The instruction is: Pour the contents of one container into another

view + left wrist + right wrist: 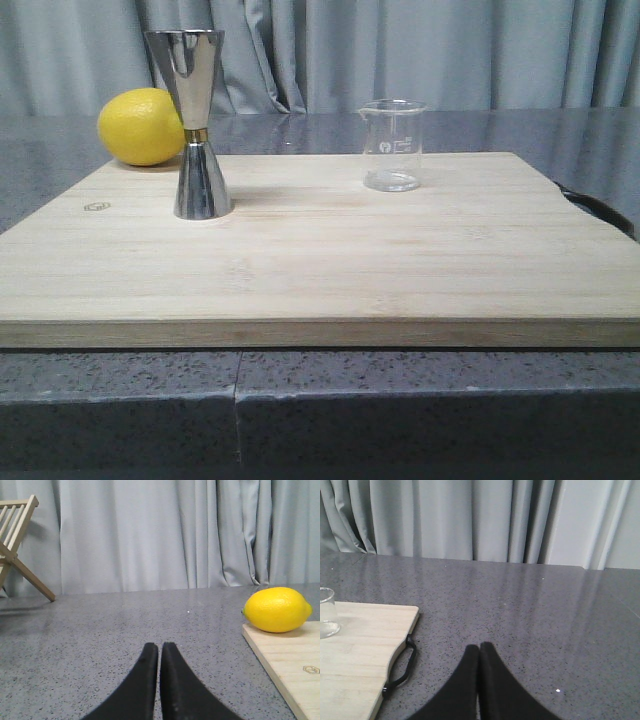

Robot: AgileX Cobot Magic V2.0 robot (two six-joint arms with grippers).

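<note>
The small clear glass beaker (392, 145) stands upright on the back right of the wooden cutting board (320, 260); its edge also shows in the right wrist view as the beaker (327, 612). The tall steel hourglass jigger (195, 120) stands upright on the board's back left. My left gripper (159, 647) is shut over the grey counter, left of the board, holding nothing. My right gripper (479, 647) is shut over the counter, right of the board, also holding nothing. Neither gripper shows in the front view.
A yellow lemon (141, 126) lies behind the jigger at the board's back left corner, seen too as the lemon (276, 609). A wooden rack (17, 545) stands far left. A black cord loop (400, 667) hangs off the board's right edge. Grey curtains close the back.
</note>
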